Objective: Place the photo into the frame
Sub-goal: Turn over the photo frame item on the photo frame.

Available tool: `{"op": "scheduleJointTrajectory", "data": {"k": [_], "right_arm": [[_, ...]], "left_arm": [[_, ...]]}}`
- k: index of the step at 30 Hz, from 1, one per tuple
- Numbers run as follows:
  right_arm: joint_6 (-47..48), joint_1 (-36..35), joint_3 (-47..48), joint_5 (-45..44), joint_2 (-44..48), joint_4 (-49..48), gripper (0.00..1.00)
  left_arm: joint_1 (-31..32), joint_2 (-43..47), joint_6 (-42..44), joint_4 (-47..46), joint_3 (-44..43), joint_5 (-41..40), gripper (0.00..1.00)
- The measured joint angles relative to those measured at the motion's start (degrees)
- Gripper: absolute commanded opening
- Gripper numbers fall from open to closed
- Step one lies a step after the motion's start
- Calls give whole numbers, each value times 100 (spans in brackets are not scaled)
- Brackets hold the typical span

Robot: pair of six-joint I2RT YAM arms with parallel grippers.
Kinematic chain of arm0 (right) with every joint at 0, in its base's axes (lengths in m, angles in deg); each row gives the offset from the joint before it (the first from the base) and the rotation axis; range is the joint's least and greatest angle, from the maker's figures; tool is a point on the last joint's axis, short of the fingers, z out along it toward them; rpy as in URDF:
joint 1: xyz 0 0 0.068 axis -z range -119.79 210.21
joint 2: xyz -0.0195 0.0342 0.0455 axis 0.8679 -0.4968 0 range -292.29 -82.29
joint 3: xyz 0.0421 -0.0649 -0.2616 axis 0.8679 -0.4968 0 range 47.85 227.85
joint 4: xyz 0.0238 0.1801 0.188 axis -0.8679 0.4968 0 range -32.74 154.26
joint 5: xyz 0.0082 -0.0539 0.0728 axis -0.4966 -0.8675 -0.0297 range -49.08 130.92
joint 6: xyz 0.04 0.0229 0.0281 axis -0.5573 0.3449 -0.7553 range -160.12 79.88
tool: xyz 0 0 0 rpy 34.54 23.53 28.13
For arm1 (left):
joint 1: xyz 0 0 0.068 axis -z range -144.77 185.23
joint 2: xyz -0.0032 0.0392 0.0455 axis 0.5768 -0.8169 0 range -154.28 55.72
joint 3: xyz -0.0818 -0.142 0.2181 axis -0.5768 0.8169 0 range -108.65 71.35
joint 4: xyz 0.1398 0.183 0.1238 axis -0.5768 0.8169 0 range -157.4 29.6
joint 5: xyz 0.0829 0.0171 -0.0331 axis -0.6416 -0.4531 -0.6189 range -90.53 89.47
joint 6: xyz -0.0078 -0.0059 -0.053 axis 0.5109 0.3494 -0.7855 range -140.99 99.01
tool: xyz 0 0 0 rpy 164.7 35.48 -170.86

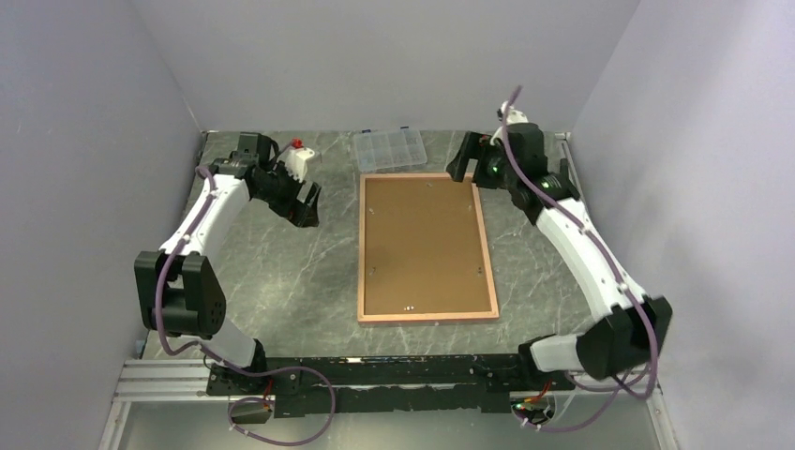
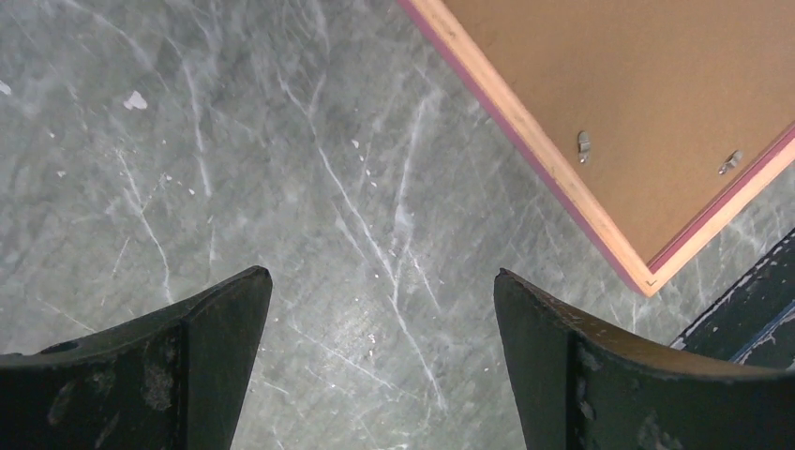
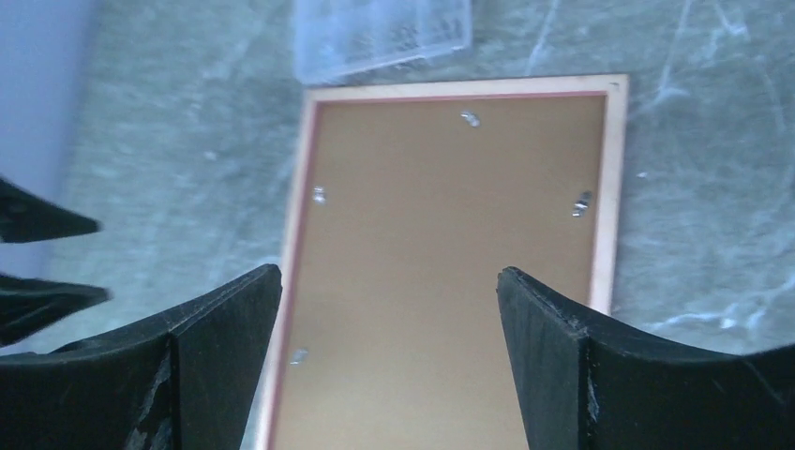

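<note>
1. The frame (image 1: 427, 318) lies back-up at the centre of the tabletop (image 1: 281, 281), with its brown backing board (image 1: 424, 244) seated; the photo is not in view.
2. The left gripper (image 2: 382, 281) hangs spread and empty, left of the frame's top corner.
3. The right gripper (image 3: 389, 281) is spread and empty above the frame's top edge.
4. Probably best: swing the metal tabs (image 3: 320, 195) aside one at a time, without shoving the frame.

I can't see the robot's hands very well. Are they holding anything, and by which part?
Nothing is held. The left gripper and the right gripper both stand open and empty. The frame lies flat on the table, in neither gripper.
</note>
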State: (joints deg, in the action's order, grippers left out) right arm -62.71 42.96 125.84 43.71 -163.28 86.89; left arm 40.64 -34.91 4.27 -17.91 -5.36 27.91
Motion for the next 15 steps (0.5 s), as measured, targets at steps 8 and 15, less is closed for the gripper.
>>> {"op": "scheduleJointTrajectory", "data": {"k": [8,15], "right_arm": [[-863,-1014,-1532,315,313,-1025,100],[-1668,-2177,-2680,520,232,-1550,79]], "left_arm": [[28,-92,-647,-133,-28,584,86],[317,-1207,-1368,-479,278,1084,72]]}}
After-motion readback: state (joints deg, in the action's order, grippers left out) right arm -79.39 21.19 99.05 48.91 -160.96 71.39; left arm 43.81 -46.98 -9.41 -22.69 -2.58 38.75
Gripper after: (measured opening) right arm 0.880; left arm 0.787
